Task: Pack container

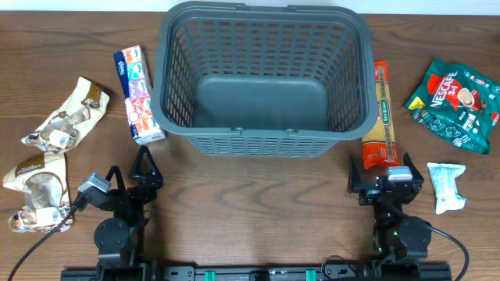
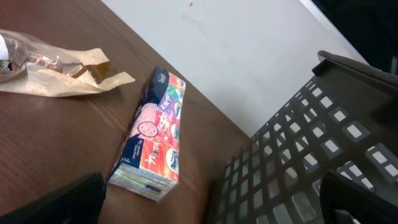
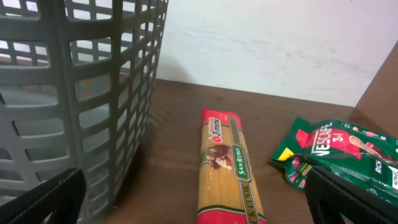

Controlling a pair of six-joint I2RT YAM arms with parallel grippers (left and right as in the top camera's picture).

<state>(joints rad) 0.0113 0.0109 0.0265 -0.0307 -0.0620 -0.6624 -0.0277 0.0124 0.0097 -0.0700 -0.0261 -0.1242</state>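
Spaghetti packet [image 1: 381,117] lies just ahead of the right claw [image 1: 385,181], which is spread wide. Straddle its narrow width, then lift clear of the rim. Left claw [image 1: 129,181] gapes wide too. Grey basket [image 1: 258,144] stands on the desk [image 1: 258,203], empty. Only overhead shows its bare floor; wrist views catch just lattice wall.

container [image 1: 262,143] sits at 12 o'clock in my overhead view, centred. it is a dark grey plastic basket, rectangular with rounded corners. slotted lattice walls flare out to a thicker rim. upright, mouth up, long sides running 9 to 3. i can see the whole solid flat floor from above. left wrist camera catches its wall at 3 o'clock, right wrist camera at 9 o'clock.
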